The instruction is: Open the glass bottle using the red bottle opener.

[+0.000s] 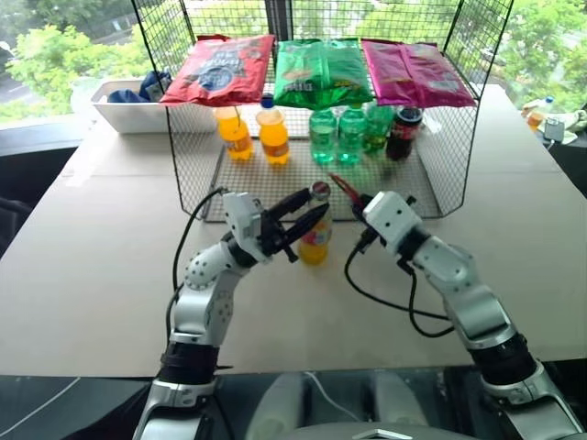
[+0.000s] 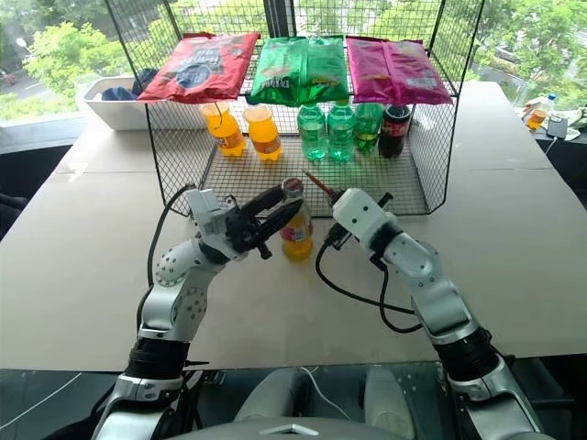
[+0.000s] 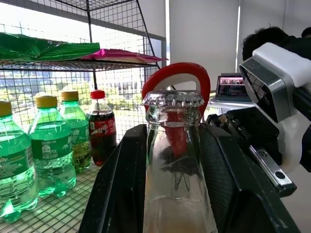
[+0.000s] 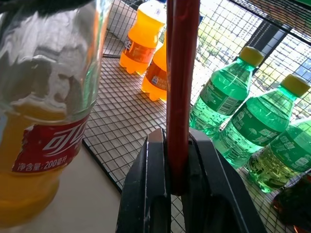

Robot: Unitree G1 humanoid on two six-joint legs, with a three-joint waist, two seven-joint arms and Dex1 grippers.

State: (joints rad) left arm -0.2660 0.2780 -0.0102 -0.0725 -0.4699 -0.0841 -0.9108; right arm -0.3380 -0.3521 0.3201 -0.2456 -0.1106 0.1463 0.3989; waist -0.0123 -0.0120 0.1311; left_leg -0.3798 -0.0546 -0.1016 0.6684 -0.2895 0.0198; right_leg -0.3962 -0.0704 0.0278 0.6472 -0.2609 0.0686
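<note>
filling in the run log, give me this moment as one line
left gripper: shut on glass bottle neck, upright on table | right gripper: shut on red bottle opener, near cap | cap: still on

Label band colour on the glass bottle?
Red with white lettering, on the glass bottle; clearest in the right wrist view.

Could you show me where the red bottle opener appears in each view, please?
Left eye: centre, right of the cap.
Right eye: centre.
Left wrist: ring behind the glass bottle cap.
Right wrist: upright in the claw.
Shared landmark: green bottles.
</note>
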